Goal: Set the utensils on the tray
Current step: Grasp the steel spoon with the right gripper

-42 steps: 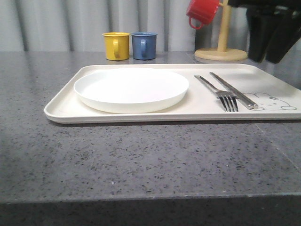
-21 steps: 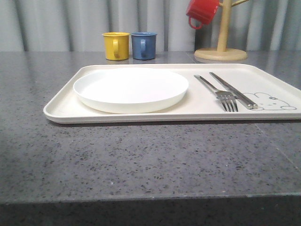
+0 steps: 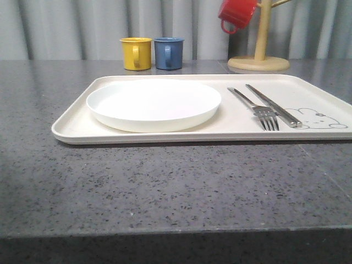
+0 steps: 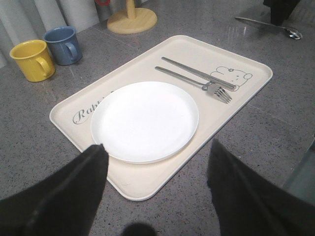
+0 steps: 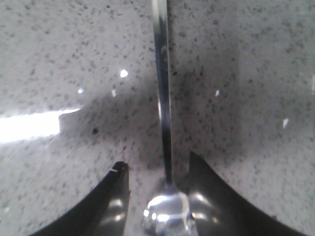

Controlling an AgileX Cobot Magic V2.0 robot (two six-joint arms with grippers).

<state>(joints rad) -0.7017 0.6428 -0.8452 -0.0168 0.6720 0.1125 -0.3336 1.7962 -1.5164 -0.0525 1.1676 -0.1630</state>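
Note:
The cream tray (image 3: 71, 129) lies across the grey table with a fork (image 3: 259, 108) and a knife (image 3: 272, 104) side by side on its right part, near the drawn rabbit. A spoon (image 5: 166, 206) lies on the bare table off the tray, to the tray's right (image 4: 266, 24). My right gripper (image 5: 157, 163) is low over it and open, its fingers on either side of the spoon's bowl, the handle running away between them. My left gripper (image 4: 157, 146) hovers open above the tray's near corner (image 4: 147, 182), holding nothing.
A round white plate (image 3: 154, 104) fills the tray's left half. Behind the tray stand a yellow mug (image 3: 136, 53), a blue mug (image 3: 168, 53) and a wooden mug stand (image 3: 258, 60) with a red mug (image 3: 236, 14) hung on it.
The right arm's dark gripper, seen at the top right of the front view one second ago, has left that view. Tray, plate, fork and knife have not moved.

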